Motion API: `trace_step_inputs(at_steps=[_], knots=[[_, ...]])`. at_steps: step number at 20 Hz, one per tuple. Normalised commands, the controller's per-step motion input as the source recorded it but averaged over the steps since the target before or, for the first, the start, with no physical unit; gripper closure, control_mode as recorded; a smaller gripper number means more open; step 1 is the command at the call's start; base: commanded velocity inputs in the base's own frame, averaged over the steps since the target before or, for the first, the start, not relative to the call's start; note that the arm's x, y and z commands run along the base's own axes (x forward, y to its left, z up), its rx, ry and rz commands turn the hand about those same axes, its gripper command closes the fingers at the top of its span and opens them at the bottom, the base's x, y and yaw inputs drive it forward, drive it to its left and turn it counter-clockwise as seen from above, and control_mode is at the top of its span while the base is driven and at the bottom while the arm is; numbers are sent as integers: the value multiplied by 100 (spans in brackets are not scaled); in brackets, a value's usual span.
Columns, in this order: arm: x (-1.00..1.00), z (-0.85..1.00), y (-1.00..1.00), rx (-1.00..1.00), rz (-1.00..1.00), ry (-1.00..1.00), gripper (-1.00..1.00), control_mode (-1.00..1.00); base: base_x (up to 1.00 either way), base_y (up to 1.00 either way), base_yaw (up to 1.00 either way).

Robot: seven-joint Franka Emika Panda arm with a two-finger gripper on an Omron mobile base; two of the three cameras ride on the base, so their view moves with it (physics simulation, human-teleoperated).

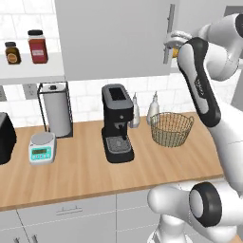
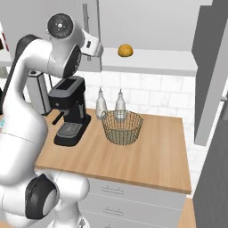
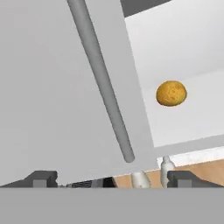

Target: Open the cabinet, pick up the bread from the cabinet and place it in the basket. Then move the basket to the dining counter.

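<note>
I have the arm raised high, elbow bent, hand up at the cabinet (image 1: 114,38) door edge. Gripper (image 3: 112,179) jaws spread wide, holding nothing.

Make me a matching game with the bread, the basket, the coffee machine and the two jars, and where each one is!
Things:
1. bread
2. basket
3. coffee machine
4. two jars

Places:
A. on the open shelf left of the cabinet
B. on the counter, in front of two bottles
C. on the cabinet's shelf
D. on the counter, right of the paper towel roll

Pairs: 1-C, 2-B, 3-D, 4-A
</note>
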Motion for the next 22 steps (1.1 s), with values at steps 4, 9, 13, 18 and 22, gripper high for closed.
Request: trace_step_inputs(at_steps=[4, 9, 13, 18, 22], knots=[[73, 0, 36, -23, -12, 25, -100, -100, 0, 0, 0], [92, 0, 0, -26, -38, 20, -100, -100, 0, 0, 0], [60, 13, 0, -13, -29, 3, -100, -100, 0, 0, 0], [30, 2, -9, 3, -2, -1, -100, -100, 0, 0, 0], [4, 0, -54, 12, 4, -8, -100, -100, 0, 0, 0]])
